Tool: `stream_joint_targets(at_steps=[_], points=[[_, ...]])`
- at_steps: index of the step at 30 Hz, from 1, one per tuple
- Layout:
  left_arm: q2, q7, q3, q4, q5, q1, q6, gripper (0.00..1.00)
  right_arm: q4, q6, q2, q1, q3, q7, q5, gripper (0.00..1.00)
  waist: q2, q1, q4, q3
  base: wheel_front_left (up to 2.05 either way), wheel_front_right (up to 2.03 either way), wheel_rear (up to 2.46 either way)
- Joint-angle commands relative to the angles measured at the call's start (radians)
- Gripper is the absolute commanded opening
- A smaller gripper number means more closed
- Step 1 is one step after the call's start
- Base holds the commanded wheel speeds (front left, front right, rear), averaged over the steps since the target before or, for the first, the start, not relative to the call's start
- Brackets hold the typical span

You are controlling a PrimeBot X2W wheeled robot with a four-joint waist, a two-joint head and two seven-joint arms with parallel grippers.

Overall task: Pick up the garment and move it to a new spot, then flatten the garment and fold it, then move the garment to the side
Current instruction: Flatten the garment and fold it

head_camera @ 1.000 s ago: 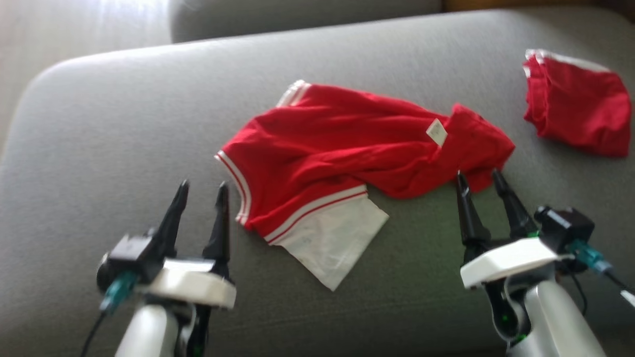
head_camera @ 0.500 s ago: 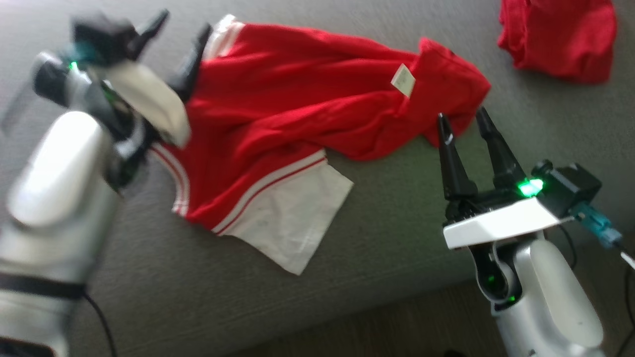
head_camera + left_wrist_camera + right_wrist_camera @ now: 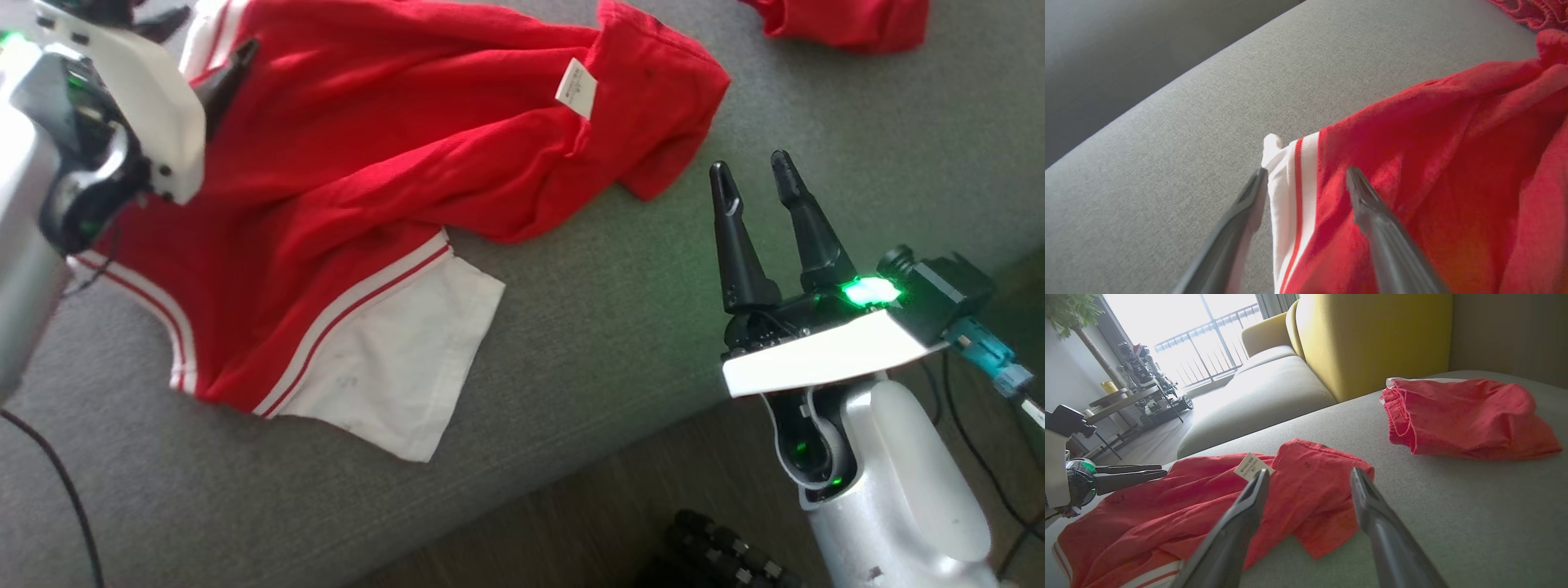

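1. Left gripper (image 3: 1307, 173) sat extended over the crumpled red fabric garment (image 3: 367, 163), jaws wide apart around its white-striped corner
2. Right gripper (image 3: 751, 167) was spread and empty, near the garment's other end on the grey upholstered cushion (image 3: 588, 351)

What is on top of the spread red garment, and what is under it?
A white label lies on the red garment, which rests on the grey cushion. Anything beneath its folds is covered.
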Motion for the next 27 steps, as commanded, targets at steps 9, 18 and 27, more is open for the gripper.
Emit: stream_joint_targets(at_steps=[9, 18, 27], points=[[0.039, -0.035, -0.04, 0.127, -0.005, -0.133, 0.001, 1.0, -0.037, 0.0, 0.003, -0.011, 0.038, -0.01, 0.009, 1.0, 0.0, -0.0002, -0.053, 0.039, 0.0, 0.0, 0.0], [0.074, -0.057, -0.109, 0.166, -0.065, -0.188, 0.001, 0.0, -0.032, 0.0, 0.003, -0.002, 0.03, -0.01, 0.012, 1.0, 0.0, -0.0002, -0.065, 0.039, 0.0, 0.0, 0.0], [0.068, -0.249, -0.075, 0.317, 0.058, -0.355, 0.15, 0.0, -0.036, 0.0, 0.003, -0.007, 0.038, -0.01, 0.022, 1.0, 0.0, -0.0002, -0.076, 0.038, 0.0, 0.0, 0.0]])
